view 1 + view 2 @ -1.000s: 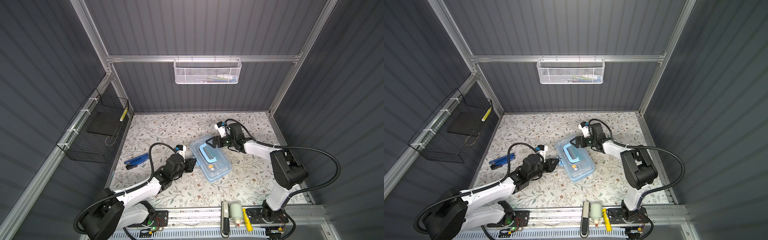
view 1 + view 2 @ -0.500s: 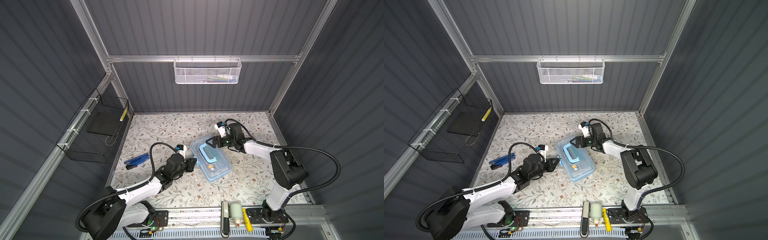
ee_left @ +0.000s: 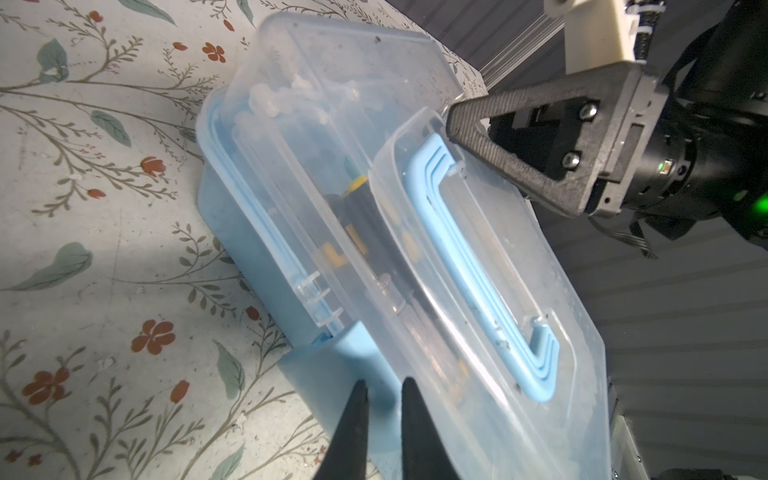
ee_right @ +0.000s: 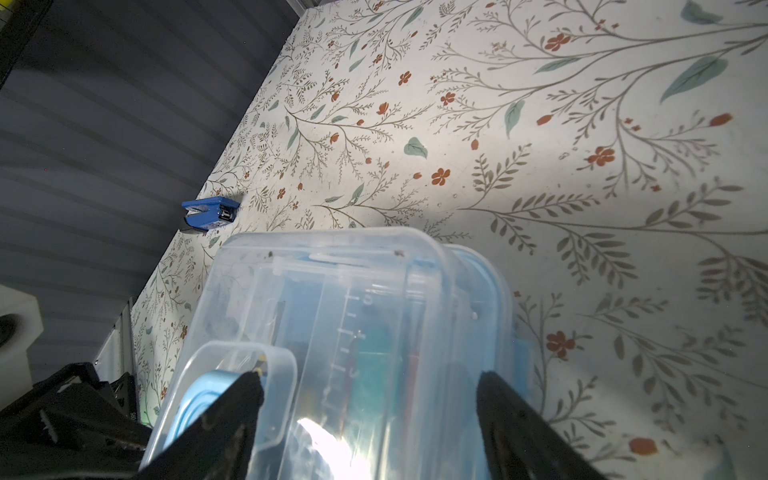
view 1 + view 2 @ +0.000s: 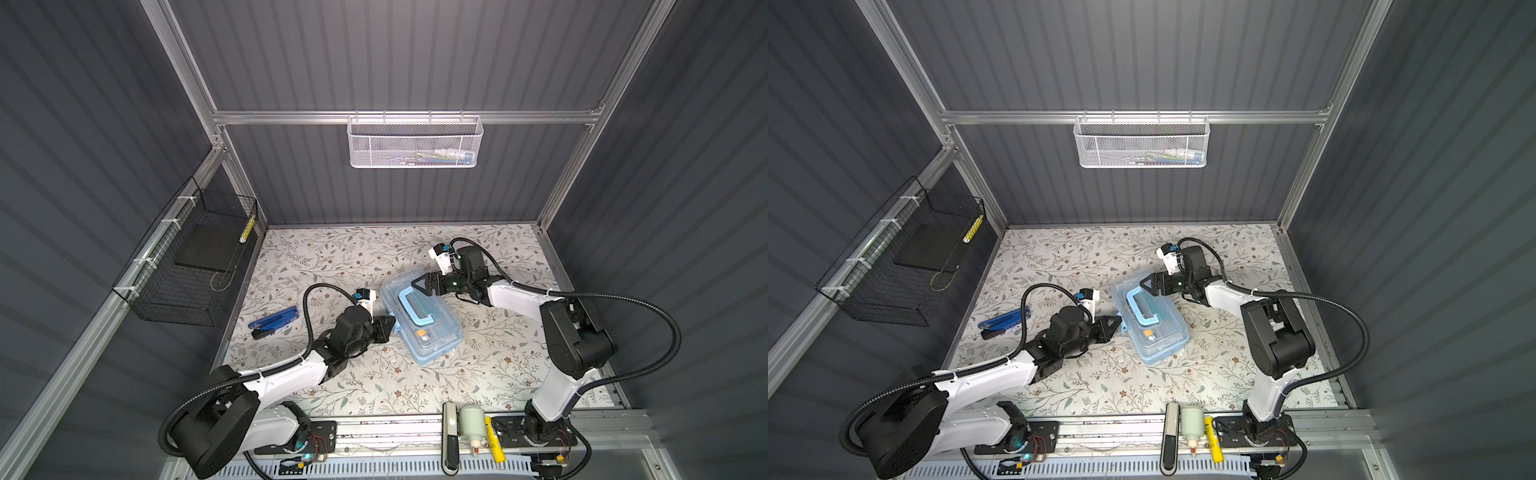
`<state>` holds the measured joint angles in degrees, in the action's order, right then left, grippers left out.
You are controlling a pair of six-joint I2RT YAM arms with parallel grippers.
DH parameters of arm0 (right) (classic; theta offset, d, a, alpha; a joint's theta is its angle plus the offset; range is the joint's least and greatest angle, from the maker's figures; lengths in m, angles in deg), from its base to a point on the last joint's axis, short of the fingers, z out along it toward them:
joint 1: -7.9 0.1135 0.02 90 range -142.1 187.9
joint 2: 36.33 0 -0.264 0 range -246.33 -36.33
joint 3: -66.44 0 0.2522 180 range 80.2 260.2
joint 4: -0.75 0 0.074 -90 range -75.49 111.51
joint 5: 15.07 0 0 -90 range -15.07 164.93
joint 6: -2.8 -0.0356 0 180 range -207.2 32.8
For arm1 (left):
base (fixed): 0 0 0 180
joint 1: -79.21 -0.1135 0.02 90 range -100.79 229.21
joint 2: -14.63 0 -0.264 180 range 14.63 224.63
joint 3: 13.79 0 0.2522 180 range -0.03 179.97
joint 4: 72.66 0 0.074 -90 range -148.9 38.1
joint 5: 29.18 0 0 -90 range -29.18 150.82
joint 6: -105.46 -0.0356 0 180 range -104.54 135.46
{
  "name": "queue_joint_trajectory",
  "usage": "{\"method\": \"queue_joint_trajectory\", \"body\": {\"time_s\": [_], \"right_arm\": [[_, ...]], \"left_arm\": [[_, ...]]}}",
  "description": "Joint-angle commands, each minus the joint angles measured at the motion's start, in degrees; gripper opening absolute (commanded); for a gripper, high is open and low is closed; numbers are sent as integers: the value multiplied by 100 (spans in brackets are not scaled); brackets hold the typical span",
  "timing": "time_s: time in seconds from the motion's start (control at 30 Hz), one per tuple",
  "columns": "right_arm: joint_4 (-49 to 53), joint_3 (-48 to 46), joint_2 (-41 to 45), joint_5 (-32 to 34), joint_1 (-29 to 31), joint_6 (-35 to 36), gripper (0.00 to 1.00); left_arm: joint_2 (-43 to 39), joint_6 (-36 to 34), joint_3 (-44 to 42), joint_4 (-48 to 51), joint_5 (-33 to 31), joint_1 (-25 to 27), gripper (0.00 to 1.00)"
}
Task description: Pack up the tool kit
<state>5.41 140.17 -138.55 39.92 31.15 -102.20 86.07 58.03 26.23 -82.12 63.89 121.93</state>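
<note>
The tool kit [image 5: 419,316] [image 5: 1148,318], a light-blue case with a see-through lid and a pale blue handle [image 3: 478,266], lies slantwise mid-table. Several tools show dimly through the lid. My left gripper [image 5: 390,326] [image 3: 384,384] is at the case's left long side, its jaws nearly together on the blue clasp [image 3: 332,365]. My right gripper [image 5: 417,284] [image 4: 370,386] stands open over the case's far end. One of its fingers [image 3: 478,124] rests on the lid by the handle's end and the other sits low beside the base.
A blue folding tool [image 5: 274,323] [image 4: 210,214] lies on the table at the left. A black wire basket [image 5: 187,266] hangs on the left wall and a white mesh basket [image 5: 415,143] on the back wall. A white bottle [image 5: 470,422] and a yellow item [image 5: 496,442] sit on the front rail.
</note>
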Motion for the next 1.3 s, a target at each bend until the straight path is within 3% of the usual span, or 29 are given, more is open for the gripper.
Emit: {"method": "queue_joint_trajectory", "body": {"time_s": [0.0,1.27], "right_arm": [[918,-196,-401,-151,145,-55,81],[927,-200,-396,-190,153,-55,80]], "left_arm": [[113,-144,177,-79,112,23,17],[651,-163,289,-363,343,25,16]]}}
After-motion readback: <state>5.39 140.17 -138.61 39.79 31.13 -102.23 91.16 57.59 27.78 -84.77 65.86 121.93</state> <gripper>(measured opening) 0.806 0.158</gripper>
